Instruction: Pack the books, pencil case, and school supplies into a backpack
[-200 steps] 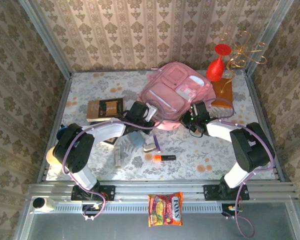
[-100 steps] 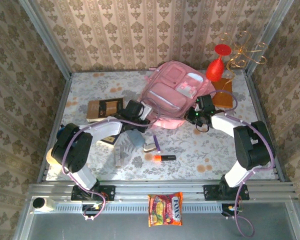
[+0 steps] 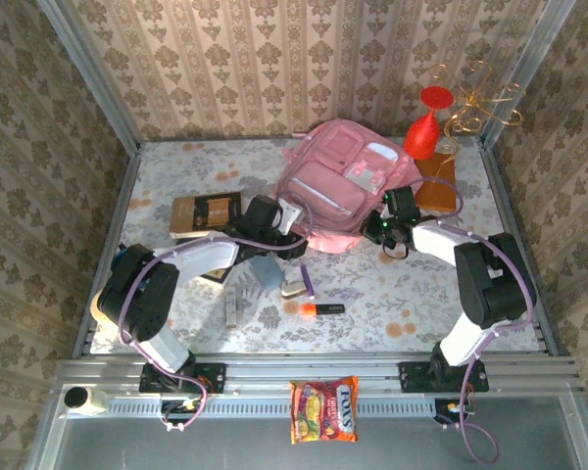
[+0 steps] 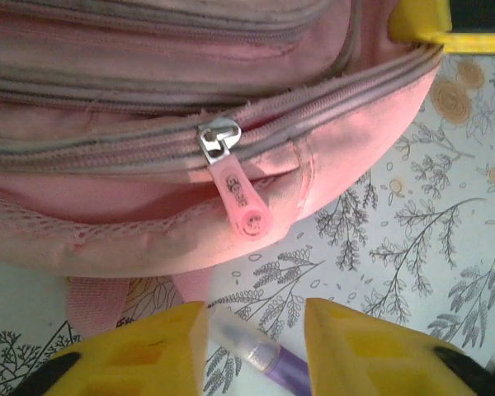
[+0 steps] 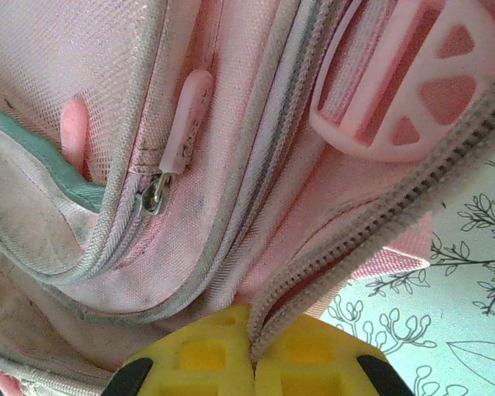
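The backpack (image 3: 338, 191) is pink, with white patches and grey zip teeth; its zip pull (image 4: 241, 202) is glossy pink on a silver slider. The tabletop (image 3: 421, 294) is pale with a grey twig-and-leaf print and orange blossoms. The marker (image 3: 321, 309) is orange and black, the pen (image 4: 268, 363) purple with a clear end, the pencil case (image 3: 267, 271) grey-blue. The book (image 3: 206, 211) at left of the frame is tan with dark patches. The wallpaper (image 3: 274, 69) is beige damask.

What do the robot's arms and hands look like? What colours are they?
The left arm and right arm are chunky white and black pieces, each with a thin purple cable looping along it. The left hand and right hand have blocky yellow fingers with black bits.
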